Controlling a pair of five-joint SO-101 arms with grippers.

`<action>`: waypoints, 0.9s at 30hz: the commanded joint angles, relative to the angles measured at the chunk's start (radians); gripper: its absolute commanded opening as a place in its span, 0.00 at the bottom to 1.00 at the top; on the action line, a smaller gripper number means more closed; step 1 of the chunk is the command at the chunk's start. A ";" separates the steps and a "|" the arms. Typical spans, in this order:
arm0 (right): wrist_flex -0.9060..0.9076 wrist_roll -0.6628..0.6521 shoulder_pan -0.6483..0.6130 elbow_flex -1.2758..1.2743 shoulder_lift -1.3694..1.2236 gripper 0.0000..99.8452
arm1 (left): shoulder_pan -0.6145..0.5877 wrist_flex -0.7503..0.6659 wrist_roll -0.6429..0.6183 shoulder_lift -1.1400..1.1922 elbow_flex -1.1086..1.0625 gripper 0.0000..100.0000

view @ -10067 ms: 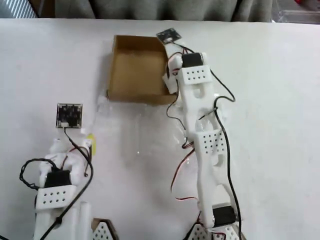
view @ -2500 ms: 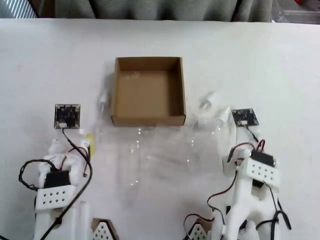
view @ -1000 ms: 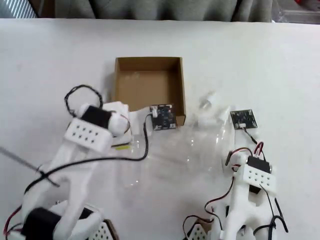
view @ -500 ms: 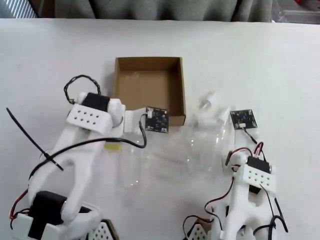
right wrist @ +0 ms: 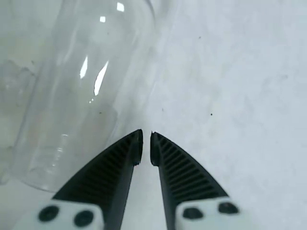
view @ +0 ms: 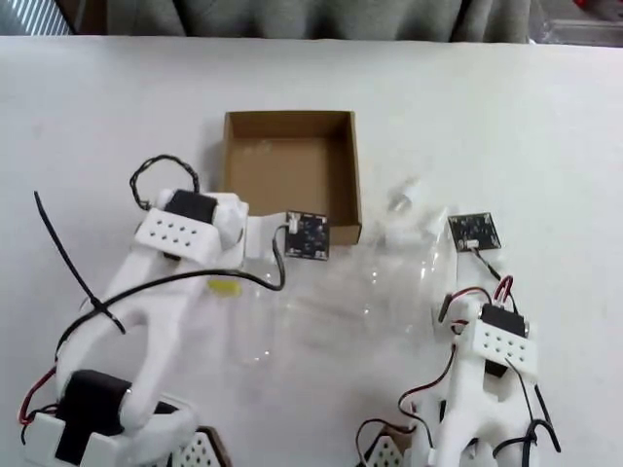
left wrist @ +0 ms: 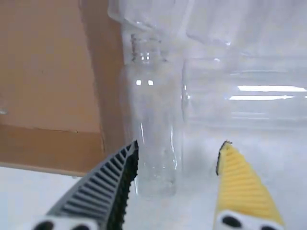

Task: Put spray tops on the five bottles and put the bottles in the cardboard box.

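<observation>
White table point(view: 516, 117), viewed from above. Clear bottles point(view: 331, 297): lying on the table just in front of the cardboard box point(view: 282, 180). One bottle point(left wrist: 153, 120): no top on its neck, lying just beside the box's outer wall. Left gripper point(left wrist: 178, 146): jaws spread wide, one either side of that bottle's base, not clamped on it. Second bottle point(right wrist: 81, 96): on its side next to the right gripper point(right wrist: 146, 136), whose jaws are nearly closed and hold nothing. Spray top point(view: 404, 195): white, on the table right of the box.

White arms point(view: 161, 302), black, seemingly red cables point(view: 95, 304).
</observation>
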State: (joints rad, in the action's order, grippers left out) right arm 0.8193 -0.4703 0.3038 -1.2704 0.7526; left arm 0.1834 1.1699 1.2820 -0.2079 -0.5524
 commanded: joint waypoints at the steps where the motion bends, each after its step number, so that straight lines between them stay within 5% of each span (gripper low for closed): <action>1: -0.016 -0.012 -0.012 0.005 0.021 0.02 | 0.025 -0.031 0.006 0.031 0.011 0.27; 11: -0.016 -0.012 -0.010 0.005 0.021 0.02 | 0.027 -0.023 -0.038 0.298 0.184 0.26; 27: -0.018 -0.012 -0.012 0.005 0.021 0.02 | -0.081 0.014 -0.031 0.311 0.121 0.26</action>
State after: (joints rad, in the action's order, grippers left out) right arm 0.8193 -0.4703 0.3038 -1.2704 0.7526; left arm 0.1496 1.1669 1.2543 0.1189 -0.4342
